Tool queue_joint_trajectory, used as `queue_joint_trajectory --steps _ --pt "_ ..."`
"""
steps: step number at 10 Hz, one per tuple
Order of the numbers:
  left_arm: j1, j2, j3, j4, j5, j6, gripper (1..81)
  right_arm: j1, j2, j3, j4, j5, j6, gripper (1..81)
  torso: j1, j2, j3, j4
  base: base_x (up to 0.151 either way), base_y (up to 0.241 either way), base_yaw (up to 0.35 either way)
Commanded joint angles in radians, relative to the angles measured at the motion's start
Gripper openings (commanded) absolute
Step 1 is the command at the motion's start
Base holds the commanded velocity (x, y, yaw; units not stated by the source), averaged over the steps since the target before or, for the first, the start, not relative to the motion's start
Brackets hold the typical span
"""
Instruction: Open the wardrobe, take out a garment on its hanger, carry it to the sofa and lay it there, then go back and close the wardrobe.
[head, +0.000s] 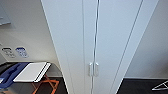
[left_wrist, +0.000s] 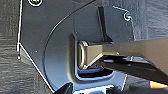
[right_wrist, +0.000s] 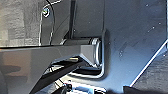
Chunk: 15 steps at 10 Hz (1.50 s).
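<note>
Neither wrist picture lets me tell whether the grippers are open or closed: both wrist views look past the robot's own dark plate and jointed bar onto dark carpeted floor (left_wrist: 10, 72), and no fingers can be made out.

From the head view, the wardrobe (head: 100, 37) stands straight ahead and close, tall and narrow, its long axis vertical, running from the floor up past the top edge. Its front faces the robot. Both flat white doors are closed, meeting at a thin dark seam down the middle. The two small white handles (head: 93, 69) sit side by side at that seam, one on each door, each upright and parallel to the seam, low in the picture.

To the left of the wardrobe, near the floor, a white flat board (head: 32, 72) lies tilted on an orange folding stand (head: 47, 85), with a blue object (head: 10, 72) just beside it further left. Two small signs (head: 15, 52) hang on the pale wall behind them. On the far right, on the dark floor, a thin white frame (head: 161, 86) lies near the wall.
</note>
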Motion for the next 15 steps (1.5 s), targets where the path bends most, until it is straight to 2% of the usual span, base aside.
queue_joint_trajectory --steps 1,7,10,13,15 --pt "-0.013 -0.001 0.011 0.013 0.060 0.004 81.1 0.017 -0.002 0.008 -0.007 -0.065 -0.004 81.1 0.000 0.000 0.000 0.000 0.000 0.000 0.000" --pt "-0.011 -0.024 0.025 0.014 0.065 0.001 81.1 0.024 -0.008 0.031 -0.010 -0.064 -0.003 81.1 0.000 0.000 0.000 0.000 0.000 0.000 0.000" --pt "-0.020 -0.162 0.229 0.016 0.060 0.000 81.1 0.030 -0.089 0.149 -0.007 -0.058 -0.003 81.1 0.000 0.000 0.000 0.000 0.000 0.000 0.000" --pt "-0.042 -0.274 0.356 0.018 0.058 0.000 81.1 0.057 -0.217 0.304 -0.006 -0.039 0.007 81.1 0.000 0.000 0.000 0.000 0.000 0.000 0.000" --pt "-0.065 -0.348 0.448 0.018 0.057 -0.002 81.1 0.093 -0.295 0.356 -0.002 -0.039 0.011 81.1 0.000 0.000 0.000 0.000 0.000 0.000 0.000"
